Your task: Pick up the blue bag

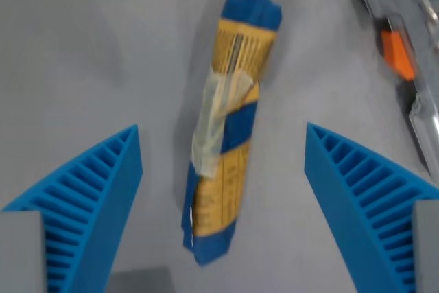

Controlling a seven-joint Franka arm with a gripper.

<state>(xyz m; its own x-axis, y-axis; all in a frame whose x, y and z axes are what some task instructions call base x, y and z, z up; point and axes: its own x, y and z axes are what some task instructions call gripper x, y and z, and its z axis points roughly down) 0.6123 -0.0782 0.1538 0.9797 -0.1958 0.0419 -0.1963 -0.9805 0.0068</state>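
Observation:
The blue bag [228,125] is a rolled blue and yellow packet with a strip of clear tape around its middle. It lies lengthwise on the grey table, running from the top centre of the wrist view down to the lower centre. My gripper [223,135] is open, with its two blue ribbed fingers [96,204] spread wide. One finger is at the wrist view's left of the bag and one at its right. Neither finger touches the bag. The bag sits between them, a little below the camera.
A clear plastic object [405,25] with an orange part [398,53] runs along the wrist view's upper right edge. The grey table surface [82,46] surrounds the bag on the other sides.

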